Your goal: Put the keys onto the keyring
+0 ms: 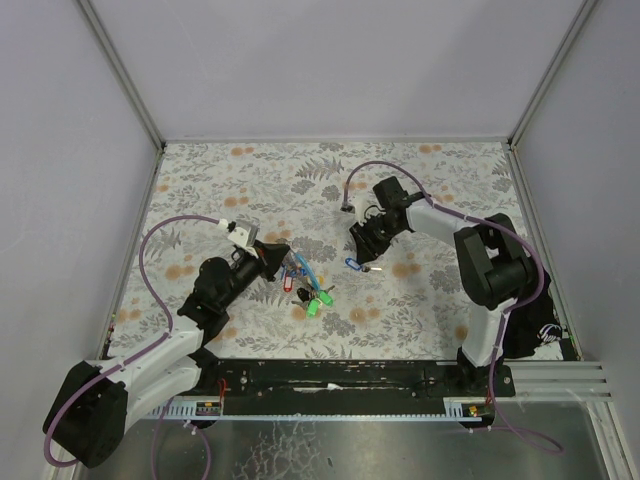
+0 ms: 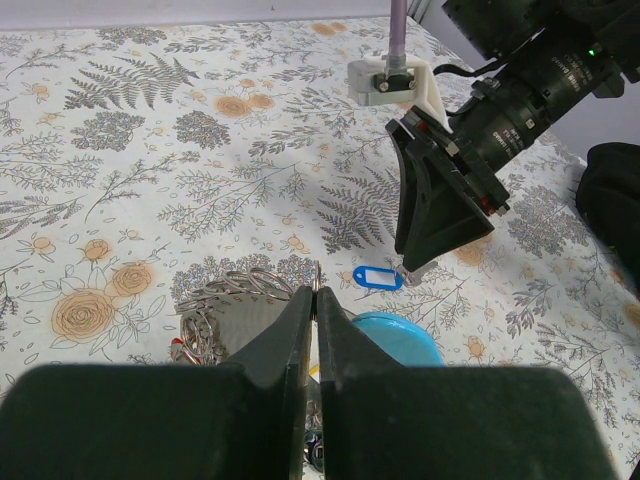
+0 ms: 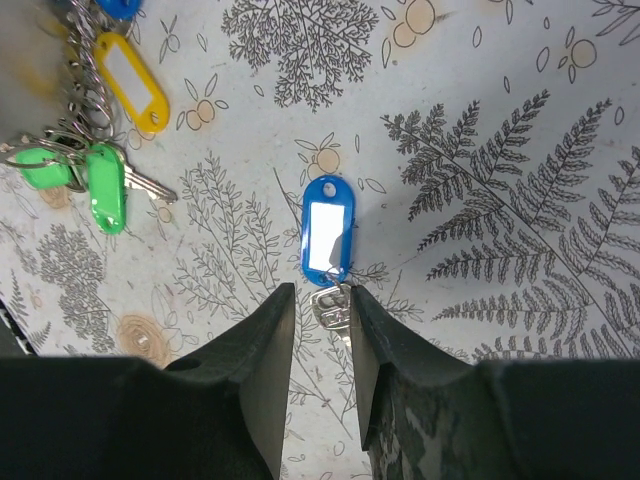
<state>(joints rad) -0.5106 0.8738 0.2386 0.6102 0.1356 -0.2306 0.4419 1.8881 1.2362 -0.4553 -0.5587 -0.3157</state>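
The right gripper (image 3: 322, 293) fills the bottom of its own wrist view. Its jaws stand partly open and clamp nothing, though the small metal end of one key sits in the gap between the tips. The left gripper (image 2: 315, 293) is pinched fully together, and the thin wire of the keyring (image 2: 398, 337) appears to be caught at its very tips. The bunch's silvery chain and light-blue strap lie just below and to either side of those tips.

From the right jaws, that bunch lies well ahead and to the left, with the green-capped keys (image 3: 105, 190) and a yellow tag hanging from it above the patterned table (image 1: 440, 190).

The blue-tagged key (image 3: 327, 237) is the piece the next move turns on. Its tag lies flat directly ahead of the right jaws, with its long axis running straight away from them, in line with the gap. The metal part is at the near end, so the jaws straddle it across its narrow width.

The right arm is plainly the nearer one. To my eye, closing where it stands would take the metal end rather than the plastic tag.
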